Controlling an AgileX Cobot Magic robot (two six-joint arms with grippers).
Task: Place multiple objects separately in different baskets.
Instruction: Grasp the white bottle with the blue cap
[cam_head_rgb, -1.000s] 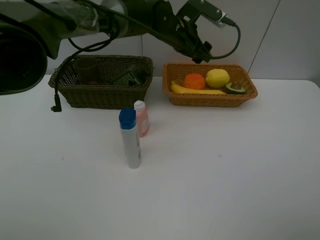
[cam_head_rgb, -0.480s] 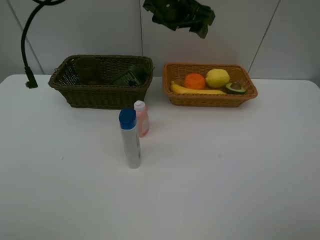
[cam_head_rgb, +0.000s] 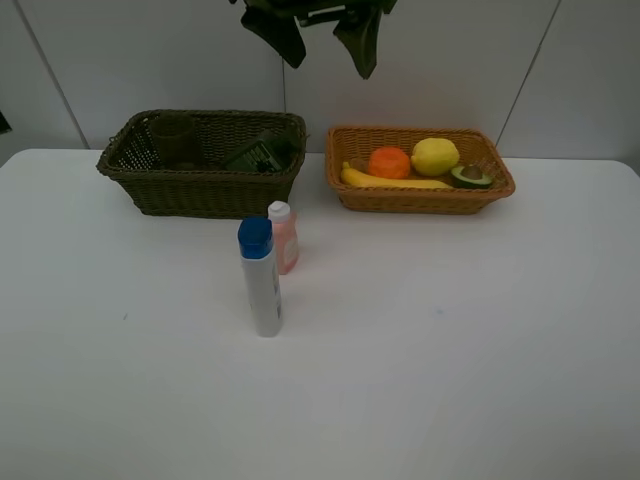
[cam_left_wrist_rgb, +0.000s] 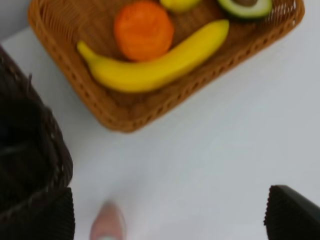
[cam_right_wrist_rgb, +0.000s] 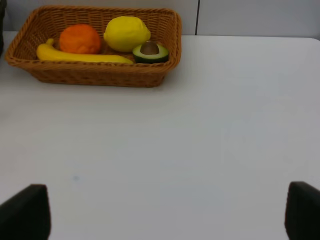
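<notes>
- sorting looks part done: the white table (cam_head_rgb: 450, 350) carries both baskets along its far edge, with two bottles standing loose in front.
- dark olive basket (cam_head_rgb: 200, 190) holds the dark green bottle (cam_head_rgb: 258, 153), lying down, and the dark brown-green cup (cam_head_rgb: 173, 138). orange-tan basket (cam_head_rgb: 420, 197), just beside it, holds the banana (cam_head_rgb: 395, 181), orange (cam_head_rgb: 389, 162), lemon (cam_head_rgb: 435, 156) and halved avocado (cam_head_rgb: 470, 176).
- left gripper (cam_head_rgb: 320, 45) hangs high above the gap between the baskets, fingers spread wide, nothing held.
- right gripper (cam_right_wrist_rgb: 162, 212) is likewise spread and empty, over bare table in front of the orange-tan basket.
- white blue-capped bottle (cam_head_rgb: 262, 280) is upright, in front of the dark basket; tall and narrow, judged tippy.
- small pink bottle (cam_head_rgb: 284, 238) is upright just behind it; cannot tell if they touch.
- risk: a finger coming down between the two bottles could clip the neighbour and topple it, since they stand so close.
- risk: a grasp high on the white bottle may let it swing and catch the basket rim.
</notes>
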